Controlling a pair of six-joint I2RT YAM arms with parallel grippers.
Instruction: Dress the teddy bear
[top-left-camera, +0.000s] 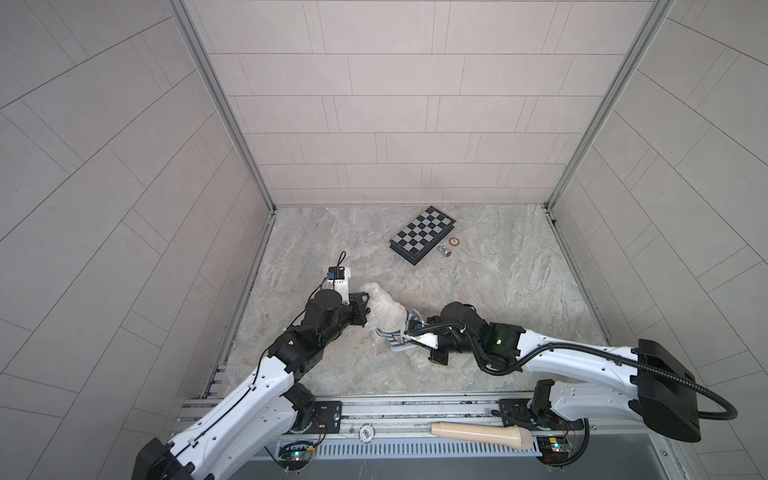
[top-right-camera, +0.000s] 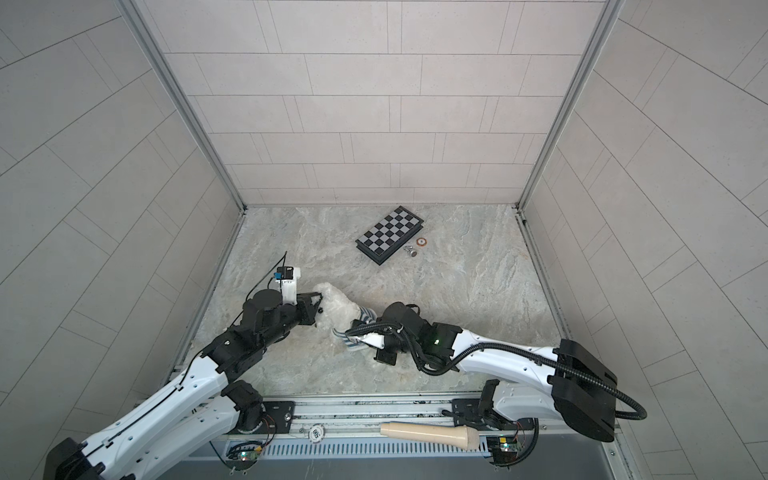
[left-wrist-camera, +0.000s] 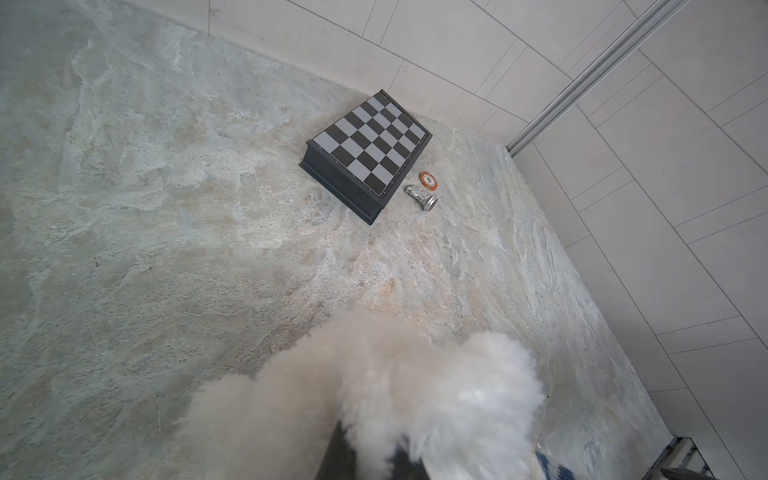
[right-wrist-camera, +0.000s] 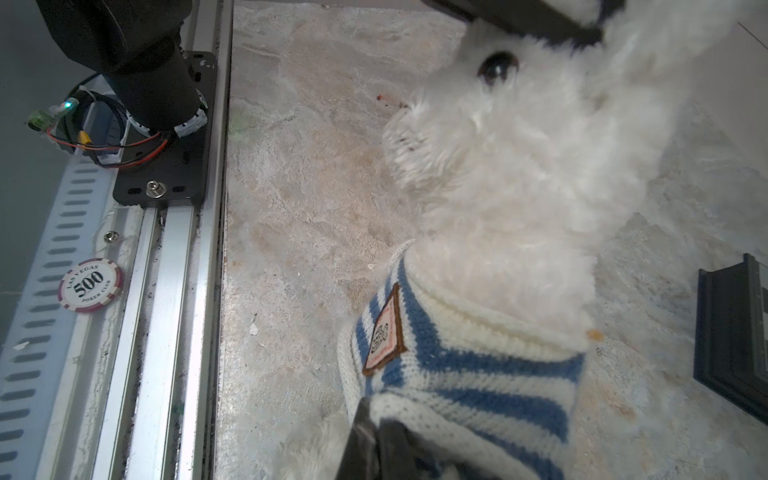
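The left pincer clamps the fluffy white plush teddy bear by the head, the right pincer pinches the blue-striped knit shirt round its neck; probably tug down next.

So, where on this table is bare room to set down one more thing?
Bare: the wide right part, between the orange chip and the right wall; also the far-left corner beside the chessboard. Crowded: near the middle, where the left pincer and right pincer grip the teddy bear and striped shirt.
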